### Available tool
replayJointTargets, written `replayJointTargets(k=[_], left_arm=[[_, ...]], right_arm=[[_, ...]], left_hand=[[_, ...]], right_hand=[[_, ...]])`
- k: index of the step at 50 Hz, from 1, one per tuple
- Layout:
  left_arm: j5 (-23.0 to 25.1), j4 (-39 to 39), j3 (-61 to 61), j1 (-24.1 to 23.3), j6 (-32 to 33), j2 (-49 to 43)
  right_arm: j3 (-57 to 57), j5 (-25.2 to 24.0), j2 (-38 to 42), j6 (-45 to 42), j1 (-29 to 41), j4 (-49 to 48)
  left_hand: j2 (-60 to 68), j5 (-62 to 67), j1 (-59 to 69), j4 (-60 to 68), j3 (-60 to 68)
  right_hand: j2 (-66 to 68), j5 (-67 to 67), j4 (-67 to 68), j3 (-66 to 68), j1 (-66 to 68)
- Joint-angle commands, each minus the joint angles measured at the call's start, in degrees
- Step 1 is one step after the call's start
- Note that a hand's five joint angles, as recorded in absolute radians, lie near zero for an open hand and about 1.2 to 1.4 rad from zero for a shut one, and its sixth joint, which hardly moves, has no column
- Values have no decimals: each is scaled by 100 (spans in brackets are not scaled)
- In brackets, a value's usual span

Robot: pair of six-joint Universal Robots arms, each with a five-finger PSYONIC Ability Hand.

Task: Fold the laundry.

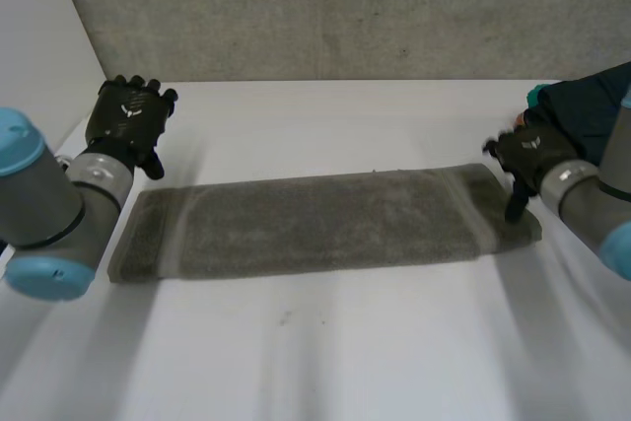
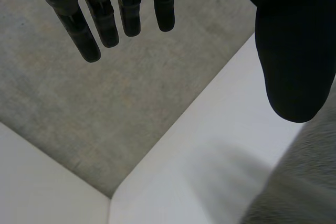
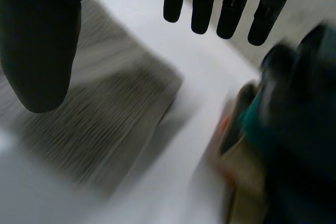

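Observation:
A grey towel point(image 1: 315, 224) lies flat on the white table point(image 1: 325, 352), folded into a long strip running left to right. My left hand point(image 1: 126, 120) hovers just beyond the towel's left end, its fingers point(image 2: 100, 19) straight and apart from the thumb, holding nothing. A bit of the towel point(image 2: 299, 182) shows below that thumb. My right hand point(image 1: 525, 160) is over the towel's right end, one finger pointing down at the cloth. Its fingers point(image 3: 231, 3) are straight and empty, with the towel's corner point(image 3: 105, 124) under the palm.
A pile of dark teal and other clothes point(image 1: 582, 105) sits at the table's far right, close beside my right hand point(image 3: 283, 140). A grey wall point(image 1: 335, 7) stands behind the table. Bare table lies in front of the towel.

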Motion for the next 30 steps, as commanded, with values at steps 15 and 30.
replayJointTargets(k=[15,30], left_arm=[[366,46,-784,-174,-205,508],[392,2,-1223,-183,-310,1212]], right_arm=[[486,-391,617,-146,-582,-678],[1393,-232,-843,-2465,-2498,-651]], left_hand=[[233,211,229,226,249],[115,93,112,108,131]], right_hand=[[6181,6127,6163,6173,6207],[6181,6127,6163,6173,6207]])
